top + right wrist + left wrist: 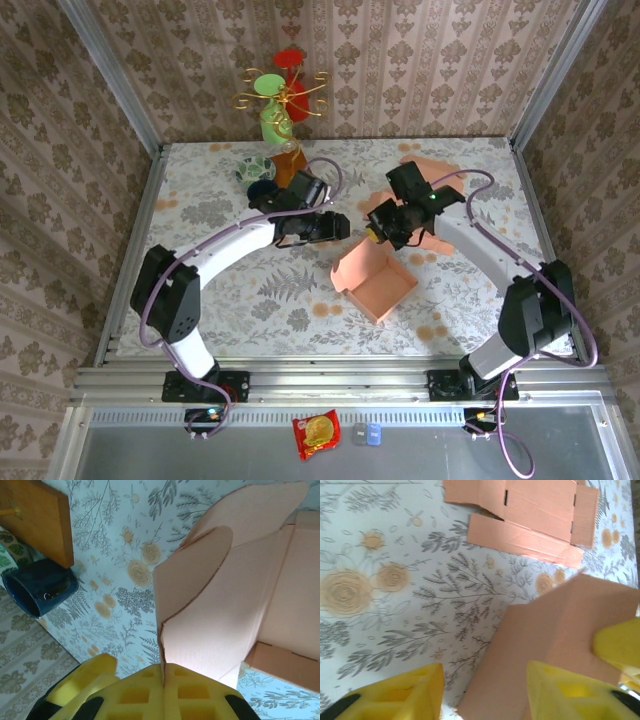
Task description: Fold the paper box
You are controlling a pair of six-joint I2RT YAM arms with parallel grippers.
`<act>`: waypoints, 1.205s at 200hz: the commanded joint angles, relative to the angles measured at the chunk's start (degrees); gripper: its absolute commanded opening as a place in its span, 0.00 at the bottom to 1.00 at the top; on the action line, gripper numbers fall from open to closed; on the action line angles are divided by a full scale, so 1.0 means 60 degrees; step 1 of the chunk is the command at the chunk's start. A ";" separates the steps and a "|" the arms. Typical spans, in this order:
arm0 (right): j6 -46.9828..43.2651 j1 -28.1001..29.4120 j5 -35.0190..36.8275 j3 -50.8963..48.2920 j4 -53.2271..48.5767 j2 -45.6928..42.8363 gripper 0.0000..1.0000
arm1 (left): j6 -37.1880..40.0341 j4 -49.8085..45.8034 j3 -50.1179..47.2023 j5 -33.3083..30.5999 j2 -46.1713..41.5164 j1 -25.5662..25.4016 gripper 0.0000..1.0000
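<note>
Salmon-pink paper box, half-formed, stands right of centre on the floral-clothed table. Damask wallpaper and metal framing enclose the table. The left pincer and right pincer meet over the box's far edge.

Left wrist view: the yellow fingers are spread apart, with a box panel's edge in the gap, clear of the left-hand finger. A flat cardboard sheet lies beyond.

Right wrist view: the pincer is clamped on the rim of an upright flap, a grip the arm hides from above. A blue mug and a wooden block sit to the left.
</note>
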 commanded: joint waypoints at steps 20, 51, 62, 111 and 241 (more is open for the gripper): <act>0.2816 0.0055 0.1738 -0.0644 -0.0084 -0.1577 0.00 | 0.1098 -0.1022 0.0414 -0.0701 -0.1047 0.0467 0.53; 0.5418 0.0335 0.3042 -0.1042 -0.0057 -0.2196 0.00 | 0.2004 -0.1237 0.0239 -0.0156 -0.1275 0.0824 0.52; 0.6114 0.0434 0.3356 -0.0962 -0.0130 -0.2218 0.00 | 0.2400 -0.1324 0.0228 0.0163 -0.1272 0.0913 0.51; 0.6619 0.0436 0.3194 -0.0231 -0.0627 -0.1603 0.00 | 0.5379 -0.0989 -0.0293 0.1712 -0.1359 0.0905 0.58; 0.6282 0.0436 0.2867 -0.0090 -0.0809 -0.1096 0.00 | 0.9324 -0.0428 -0.0308 -0.0165 -0.0876 -0.0383 0.71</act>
